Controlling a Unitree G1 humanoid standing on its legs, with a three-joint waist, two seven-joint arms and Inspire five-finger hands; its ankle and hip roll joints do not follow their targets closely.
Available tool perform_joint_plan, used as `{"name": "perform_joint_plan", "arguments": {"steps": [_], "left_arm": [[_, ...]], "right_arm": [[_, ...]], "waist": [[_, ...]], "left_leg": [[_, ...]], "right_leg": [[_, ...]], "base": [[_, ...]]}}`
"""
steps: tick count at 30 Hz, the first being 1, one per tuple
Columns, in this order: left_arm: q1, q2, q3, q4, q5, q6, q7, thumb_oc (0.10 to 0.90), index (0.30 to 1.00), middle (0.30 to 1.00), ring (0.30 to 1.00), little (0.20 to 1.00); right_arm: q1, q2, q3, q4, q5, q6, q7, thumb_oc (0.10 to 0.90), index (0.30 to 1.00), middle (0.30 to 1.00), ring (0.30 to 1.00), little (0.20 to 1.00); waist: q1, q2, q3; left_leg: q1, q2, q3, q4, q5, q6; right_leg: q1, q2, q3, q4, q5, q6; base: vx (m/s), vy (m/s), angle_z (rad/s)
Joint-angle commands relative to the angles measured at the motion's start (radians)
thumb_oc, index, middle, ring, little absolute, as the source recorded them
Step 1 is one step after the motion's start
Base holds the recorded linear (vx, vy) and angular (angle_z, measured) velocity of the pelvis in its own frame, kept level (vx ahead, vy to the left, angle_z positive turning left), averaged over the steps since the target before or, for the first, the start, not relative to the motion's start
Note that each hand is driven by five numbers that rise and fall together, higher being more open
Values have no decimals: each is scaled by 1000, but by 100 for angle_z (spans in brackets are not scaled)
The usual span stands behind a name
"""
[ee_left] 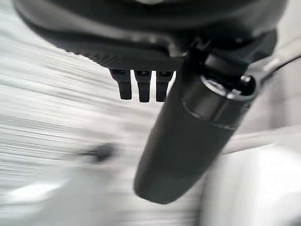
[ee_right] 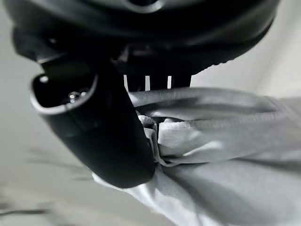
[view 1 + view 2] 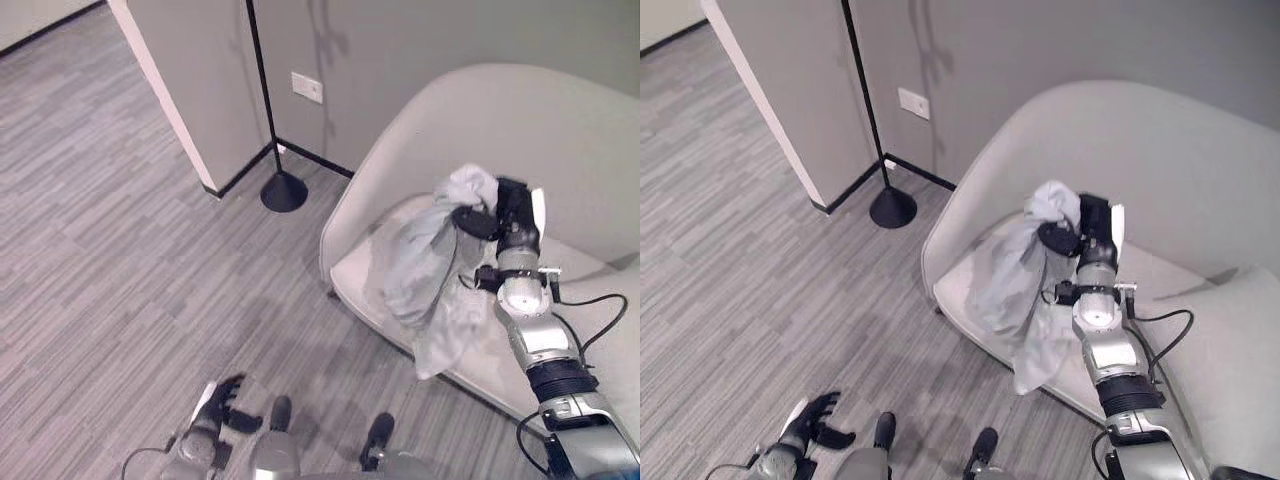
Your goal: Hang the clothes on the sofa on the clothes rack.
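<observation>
A light grey garment [image 3: 425, 270] hangs bunched from my right hand [image 3: 505, 215], lifted above the seat of the pale sofa [image 3: 560, 130]; its lower end droops over the seat's front edge. In the right wrist view the thumb [image 2: 101, 132] and fingers pinch the cloth's [image 2: 197, 141] gathered folds. The clothes rack's black pole [image 3: 262, 85] rises from a round base [image 3: 284, 191] by the wall corner, left of the sofa. My left hand [image 3: 222, 405] hangs low near the floor, its fingers [image 1: 141, 84] relaxed and holding nothing.
A grey partition wall [image 3: 190, 90] with a white edge stands left of the rack. A white wall socket [image 3: 307, 87] sits behind the pole. Grey striped carpet [image 3: 120, 250] spreads between me and the rack.
</observation>
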Motion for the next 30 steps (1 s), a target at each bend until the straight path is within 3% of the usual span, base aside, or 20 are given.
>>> {"name": "perform_joint_plan", "arguments": {"steps": [1, 7, 12, 13, 17, 22, 30], "left_arm": [[-30, 55, 11, -123, -149, -65, -6, 800, 900, 900, 900, 900], [13, 91, 82, -393, -224, -85, 31, 800, 900, 900, 900, 900], [2, 115, 142, -559, -174, -102, 103, 800, 900, 900, 900, 900], [-16, 120, 164, -596, -145, -132, 143, 800, 900, 900, 900, 900], [-47, 126, 168, -606, -90, -163, 189, 800, 900, 900, 900, 900], [-152, 172, 54, -518, 98, -182, 271, 800, 900, 900, 900, 900], [-229, 159, -91, -575, 18, -199, 188, 800, 900, 900, 900, 900]], "right_arm": [[-122, -85, -61, -125, -80, -124, -79, 400, 300, 300, 300, 300], [-347, -109, -68, -182, -120, -116, -168, 400, 300, 300, 300, 300], [-473, -97, -43, -227, -101, -108, -197, 400, 300, 300, 300, 300], [-490, -80, -36, -247, -90, -118, -203, 400, 300, 300, 300, 300], [-524, -74, -18, -253, -78, -131, -207, 400, 300, 300, 300, 300], [-749, -113, 61, -187, 2, -165, -243, 400, 300, 300, 300, 300], [-975, -40, 166, -50, 98, -180, -267, 400, 300, 300, 300, 300]], "waist": [[28, -41, -124], [51, -58, -159], [58, -68, -179], [61, -73, -184], [60, -80, -184], [49, -96, -194], [36, -102, -207]], "left_leg": [[-63, 55, -17, -4, 43, -42], [-41, 76, -15, -4, 43, -51], [-38, 95, -19, -4, 55, -61], [-37, 101, -20, -4, 59, -65], [-37, 110, -19, -4, 65, -72], [-34, 133, -8, -4, 78, -84], [-31, 143, 3, -4, 77, -85]], "right_leg": [[107, -44, 45, 5, -112, 75], [130, -23, 56, 5, -128, 67], [136, 0, 66, 5, -138, 55], [137, 8, 68, 5, -141, 51], [137, 17, 73, 5, -144, 46], [127, 35, 89, 5, -141, 43], [123, 46, 102, 5, -137, 39]], "base": [[45, -30, 0], [-6, -29, -3], [-28, -52, -7], [-22, -59, -4], [-24, -51, -3], [-33, -40, -10], [-5, -14, -8]]}}
